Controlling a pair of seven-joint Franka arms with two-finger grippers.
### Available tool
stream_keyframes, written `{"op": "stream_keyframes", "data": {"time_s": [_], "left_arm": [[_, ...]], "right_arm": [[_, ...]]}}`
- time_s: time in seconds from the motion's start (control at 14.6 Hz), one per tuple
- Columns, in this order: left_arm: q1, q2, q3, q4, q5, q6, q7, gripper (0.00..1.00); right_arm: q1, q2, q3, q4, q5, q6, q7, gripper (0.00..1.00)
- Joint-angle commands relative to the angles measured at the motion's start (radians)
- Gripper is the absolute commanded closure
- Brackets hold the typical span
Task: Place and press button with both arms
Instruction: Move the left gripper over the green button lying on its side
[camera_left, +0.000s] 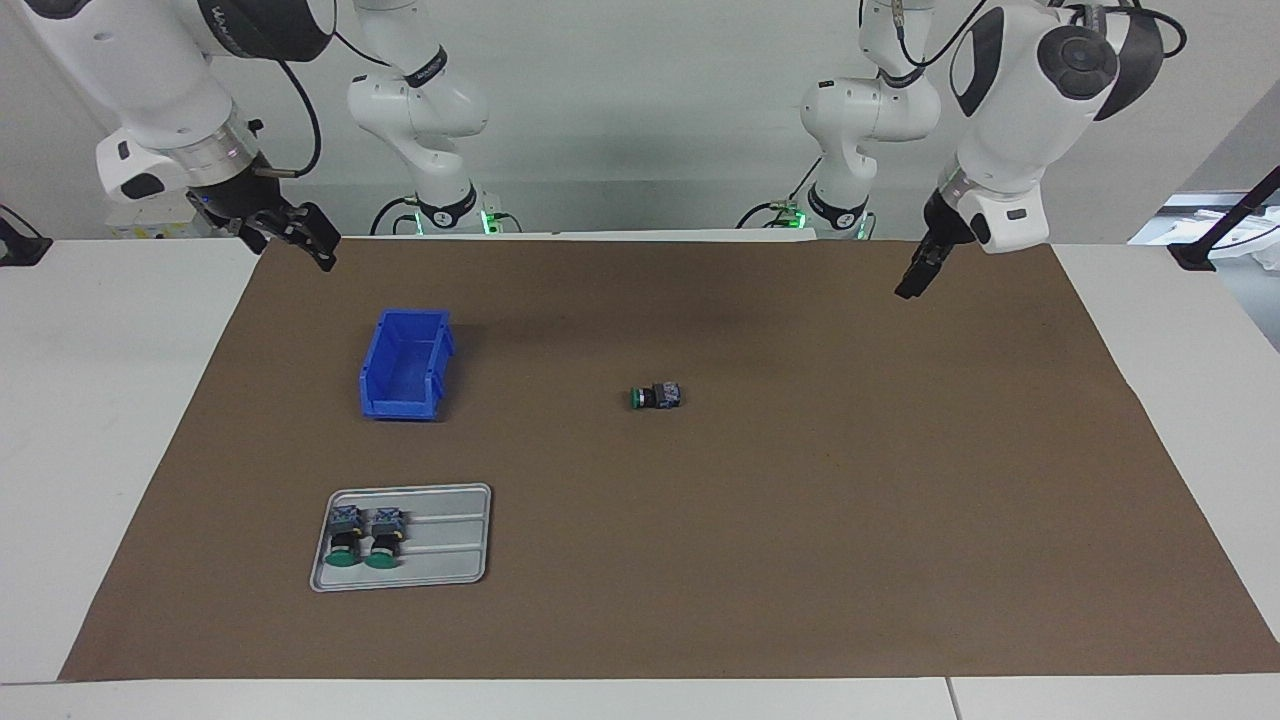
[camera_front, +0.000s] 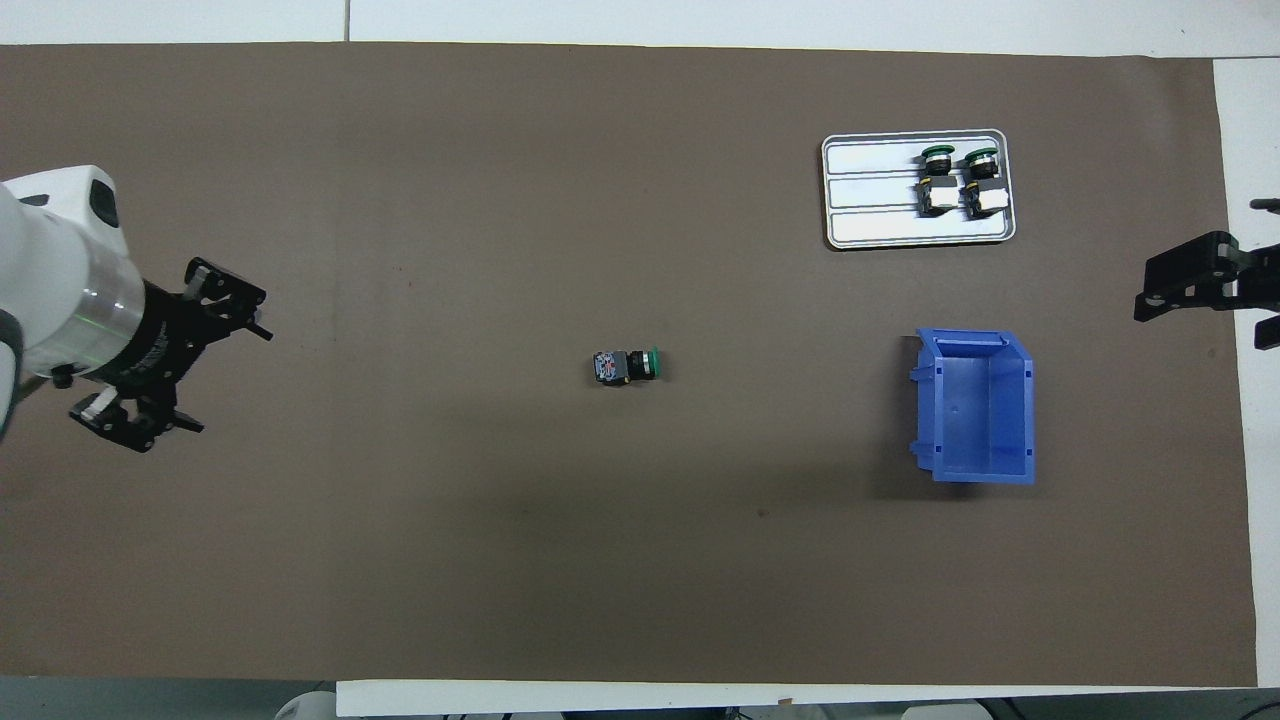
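One button (camera_left: 657, 397) (camera_front: 627, 366) lies on its side in the middle of the brown mat, its green cap toward the right arm's end. Nothing touches it. My left gripper (camera_left: 915, 280) (camera_front: 235, 380) hangs open and empty over the mat at the left arm's end, well away from the button. My right gripper (camera_left: 300, 240) (camera_front: 1195, 325) is open and empty too. It is raised over the mat's edge at the right arm's end, beside the blue bin (camera_left: 400, 405) (camera_front: 1025, 410), and is partly cut off in the overhead view.
The blue bin holds nothing. Farther from the robots than the bin, a grey tray (camera_left: 450, 540) (camera_front: 870, 190) carries two more green-capped buttons (camera_left: 364, 535) (camera_front: 960, 180). The lower parts of my own two white arms (camera_left: 430, 110) stand at the robots' end of the table.
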Motion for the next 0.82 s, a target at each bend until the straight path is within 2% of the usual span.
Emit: {"op": "stream_keyframes", "data": {"time_s": [0.0,0.21,0.34,0.55,0.75], "left_arm": [[-0.095,0.029,0.010,-0.034,-0.009,0.088,-0.190,0.00],[-0.216,0.126,0.010,-0.023,-0.016,0.194,-0.393,0.00],[-0.255,0.186,0.010,-0.020,-0.018,0.298,-0.514,0.00],[-0.320,0.285,0.010,0.020,-0.020,0.340,-0.655,0.00],[-0.360,0.327,0.010,0.028,-0.020,0.400,-0.752,0.00]], "right_arm": [[-0.003,-0.017,0.005,-0.052,-0.018,0.040,-0.142,0.01],[-0.006,-0.012,0.007,-0.050,-0.050,0.046,-0.236,0.01],[-0.009,-0.013,0.007,-0.062,-0.044,0.063,-0.241,0.01],[-0.014,0.006,0.007,-0.059,-0.039,0.083,-0.244,0.01],[-0.019,0.002,-0.001,-0.043,-0.029,0.057,-0.247,0.01]]}}
